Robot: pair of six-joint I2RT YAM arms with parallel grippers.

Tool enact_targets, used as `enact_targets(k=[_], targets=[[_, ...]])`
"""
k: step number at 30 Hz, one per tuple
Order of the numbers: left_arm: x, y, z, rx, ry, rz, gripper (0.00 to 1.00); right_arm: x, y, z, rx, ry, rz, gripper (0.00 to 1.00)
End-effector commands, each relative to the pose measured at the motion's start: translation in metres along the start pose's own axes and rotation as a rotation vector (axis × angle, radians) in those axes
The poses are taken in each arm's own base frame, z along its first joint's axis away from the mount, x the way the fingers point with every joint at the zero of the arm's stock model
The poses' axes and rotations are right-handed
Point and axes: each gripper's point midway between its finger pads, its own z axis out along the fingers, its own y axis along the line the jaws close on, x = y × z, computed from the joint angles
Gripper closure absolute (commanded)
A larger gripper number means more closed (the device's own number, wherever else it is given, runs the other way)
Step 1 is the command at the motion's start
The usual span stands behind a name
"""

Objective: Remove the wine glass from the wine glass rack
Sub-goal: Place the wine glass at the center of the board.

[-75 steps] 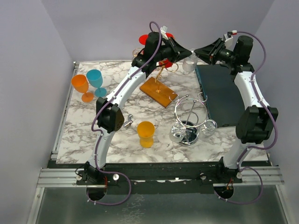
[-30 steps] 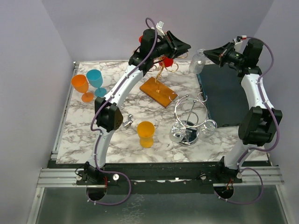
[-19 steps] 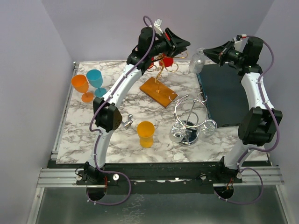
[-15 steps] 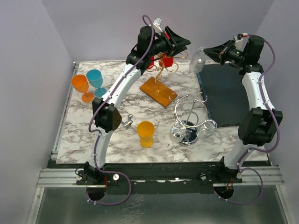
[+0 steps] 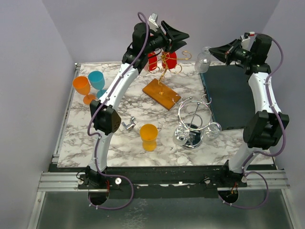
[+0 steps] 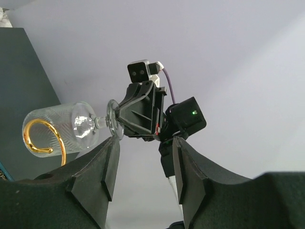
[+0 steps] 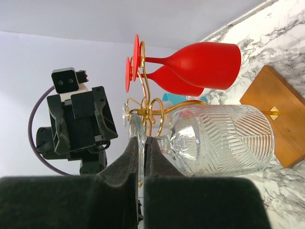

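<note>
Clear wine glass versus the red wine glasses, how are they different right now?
The clear wine glass is see-through with a ribbed pattern; the red wine glasses are opaque and plain. The clear wine glass is held at its foot by the right gripper, apparently off the rack; the red wine glasses hang from that rack by their feet. Its bowl looks straighter-sided than theirs. Both kinds are stemmed.

Toward the back of the table (image 5: 86,138) we see the wine glass rack (image 5: 162,93) with three glasses (image 5: 153,62) hanging from it; just right of its arms, the wine glass (image 5: 204,59) sits off the table in our right gripper (image 5: 212,49). A mat (image 5: 231,95) covers the right side, with a wire stand (image 5: 193,125) at its left edge, a cup (image 5: 148,136) left of that and two goblets (image 5: 82,85) at the far left.
</note>
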Motion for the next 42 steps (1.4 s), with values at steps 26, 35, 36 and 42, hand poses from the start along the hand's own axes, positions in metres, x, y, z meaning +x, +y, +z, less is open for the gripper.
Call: enact_targets(k=[26,35,36,42], targets=[[0.022,-0.104,-0.141,0.188,0.039,0.298,0.21,0.052,0.200,-0.069,-0.333,0.020,-0.227,0.99],[0.032,-0.124,-0.181,0.293,0.055,0.350,0.18,0.112,0.260,-0.041,-0.531,0.194,-0.216,0.99],[0.031,-0.125,-0.183,0.295,0.053,0.349,0.17,0.115,0.264,-0.040,-0.548,0.206,-0.208,0.99],[0.033,-0.136,-0.199,0.402,0.046,0.351,0.15,0.143,0.279,-0.024,-0.628,0.309,-0.138,1.00]])
